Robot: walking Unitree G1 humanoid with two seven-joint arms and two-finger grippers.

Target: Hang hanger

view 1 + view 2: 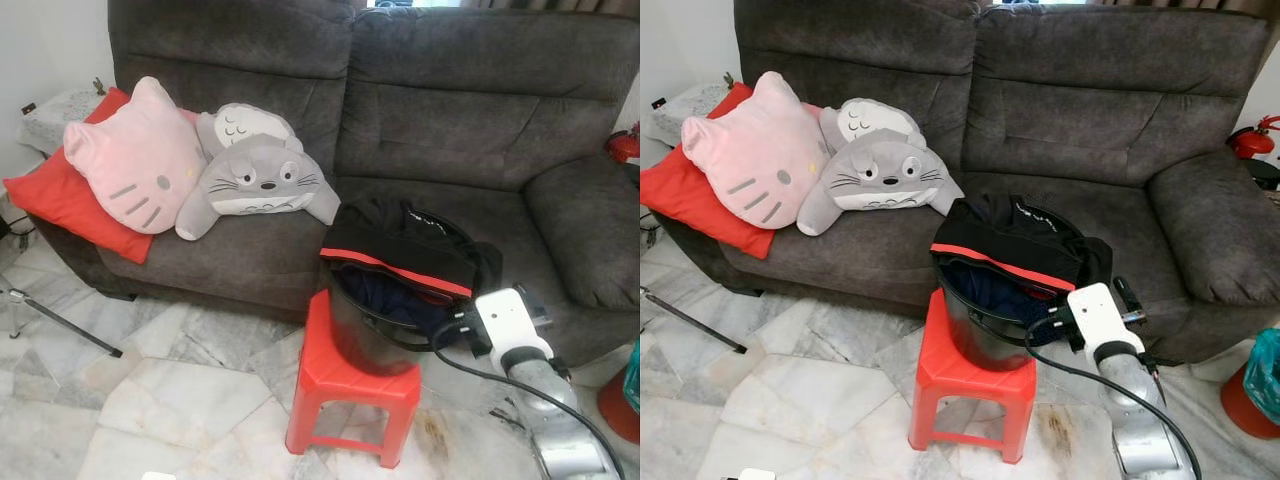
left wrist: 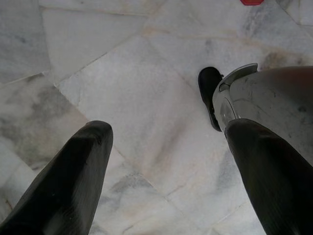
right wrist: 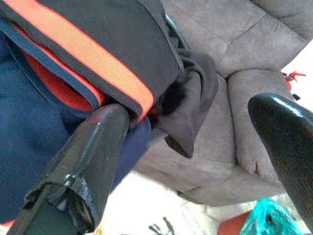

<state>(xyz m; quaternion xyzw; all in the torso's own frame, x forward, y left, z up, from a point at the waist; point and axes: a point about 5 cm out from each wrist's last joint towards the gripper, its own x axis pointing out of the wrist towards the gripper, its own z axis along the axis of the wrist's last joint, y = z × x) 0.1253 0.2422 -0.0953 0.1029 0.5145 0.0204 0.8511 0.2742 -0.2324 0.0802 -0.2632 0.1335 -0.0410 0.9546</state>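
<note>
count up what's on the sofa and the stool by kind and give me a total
Cushions: 3 — pink cat cushion, grey plush cushion, red cushion
Buckets: 1 — black bucket on the red stool
Stools: 1
Clothing piles: 1 — dark clothes draped over the bucket
Total: 6

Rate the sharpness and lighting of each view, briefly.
Eye views: evenly lit and sharp; sofa, bucket and stool all crisp, with slight wide-angle bend at the edges. Left wrist view: bright marble floor in focus, near fingers soft and dark. Right wrist view: clothes fairly clear, fingers blurred, a blown-out white patch by the sofa arm.
</note>
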